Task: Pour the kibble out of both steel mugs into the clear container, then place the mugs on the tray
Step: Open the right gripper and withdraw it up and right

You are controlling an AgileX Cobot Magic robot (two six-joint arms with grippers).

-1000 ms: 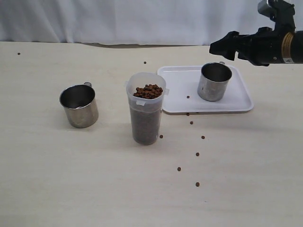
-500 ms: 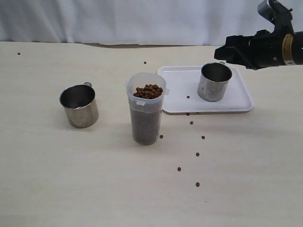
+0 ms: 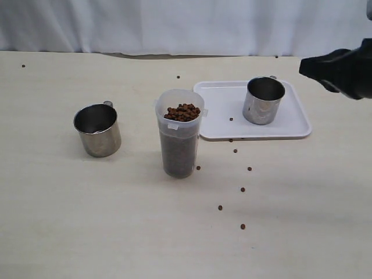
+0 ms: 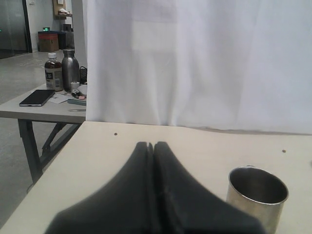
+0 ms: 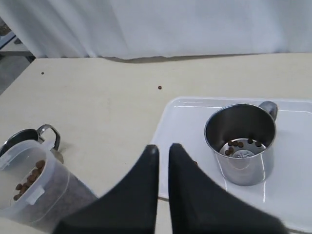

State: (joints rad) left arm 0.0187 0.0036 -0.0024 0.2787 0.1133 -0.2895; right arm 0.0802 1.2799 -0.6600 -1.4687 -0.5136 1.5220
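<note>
Beige table (image 3: 116, 221), right pincer (image 3: 304, 65) hovering near tray (image 3: 290, 125) — closed, empty

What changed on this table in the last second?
The right gripper drew back rightward from the shiny steel mug on the flat white tray, closing empty. The tray, the other steel mug, the tall clear plastic container and the spilled brown kibble stayed put.

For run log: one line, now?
shiny steel mug: on white plastic tray | second steel mug: on table | frosted clear container: brown kibble | left gripper, right gripper: shut, empty
</note>
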